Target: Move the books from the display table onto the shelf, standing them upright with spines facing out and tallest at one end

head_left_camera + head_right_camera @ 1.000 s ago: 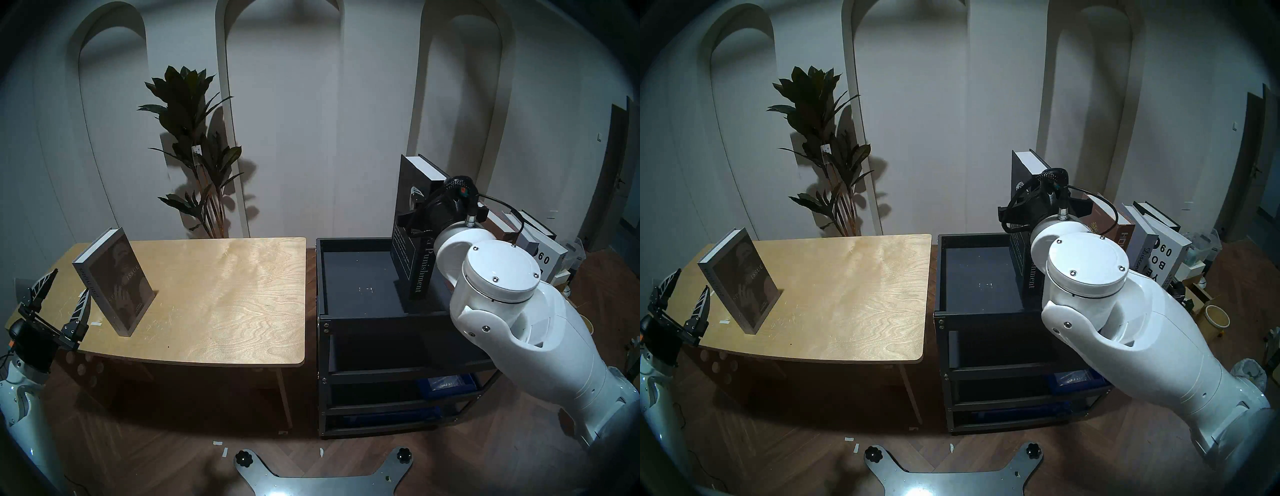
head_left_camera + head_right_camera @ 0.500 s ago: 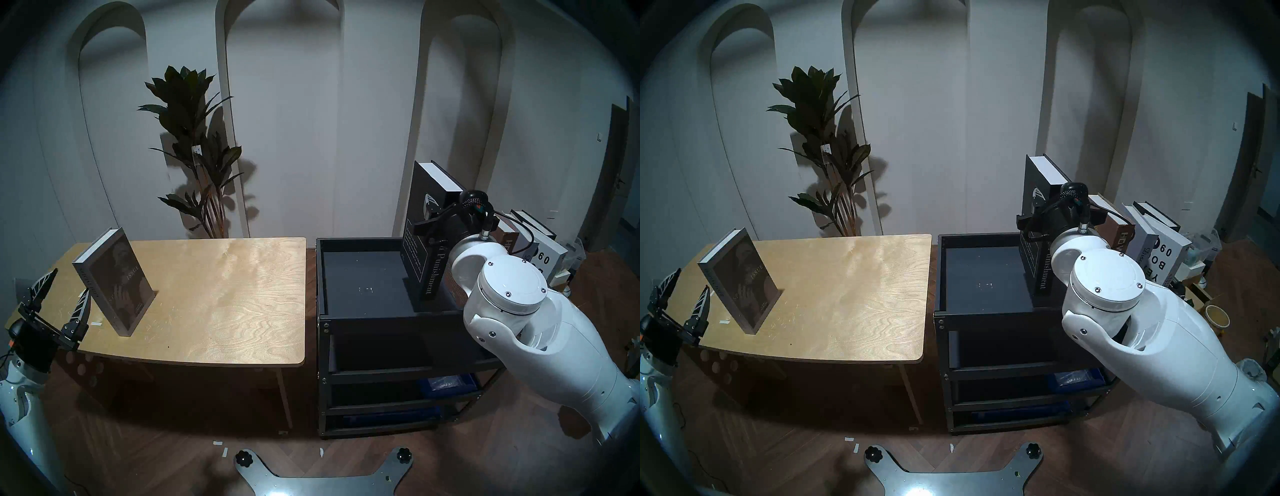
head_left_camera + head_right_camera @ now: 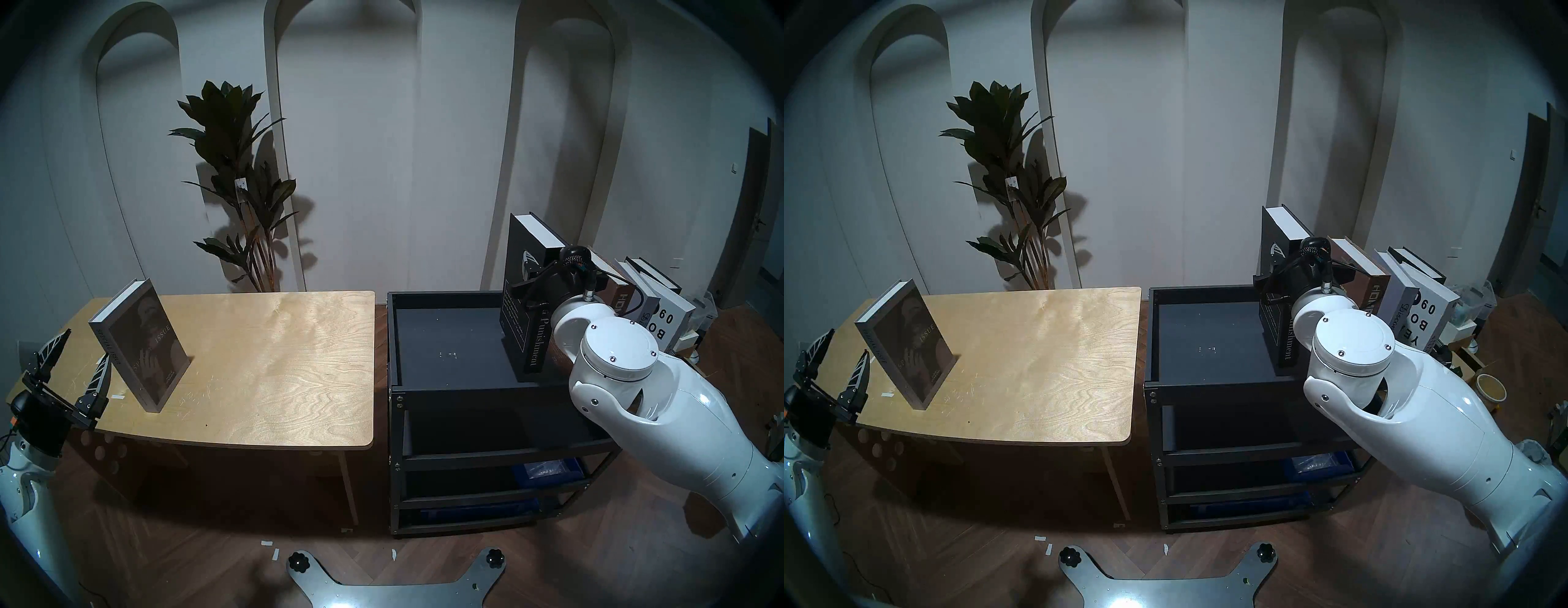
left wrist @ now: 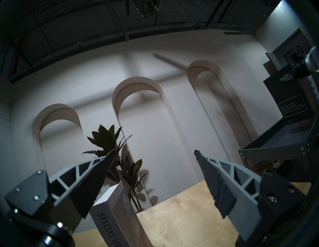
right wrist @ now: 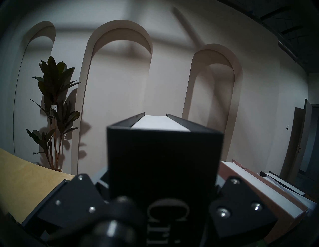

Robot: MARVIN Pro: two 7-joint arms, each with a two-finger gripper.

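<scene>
A black "Crime and Punishment" book (image 3: 535,339) (image 3: 1284,344) is held upright just above the black shelf (image 3: 445,339), spine toward me. My right gripper (image 3: 545,265) (image 3: 1291,259) is shut on its upper part; in the right wrist view the spine (image 5: 164,163) fills the gap between the fingers. Just right of it lean a brown book (image 3: 1373,293) (image 5: 259,194), a grey book (image 3: 1399,314) and a white one (image 3: 1433,318). A grey "Special Issue" book (image 3: 148,348) (image 4: 110,227) stands upright on the display table (image 3: 275,361). My left gripper (image 3: 85,348) (image 4: 154,151) hangs open just left of it.
A tall potted plant (image 3: 237,191) stands behind the table against the arched wall. The shelf's lower tiers hold a blue bin (image 3: 547,471). My metal base plate (image 3: 394,590) lies on the floor in front. Boxes and clutter (image 3: 1479,373) sit at the far right.
My right gripper has carried the black book to the right and lower, up against the brown book. The left arm and the grey book have not moved.
</scene>
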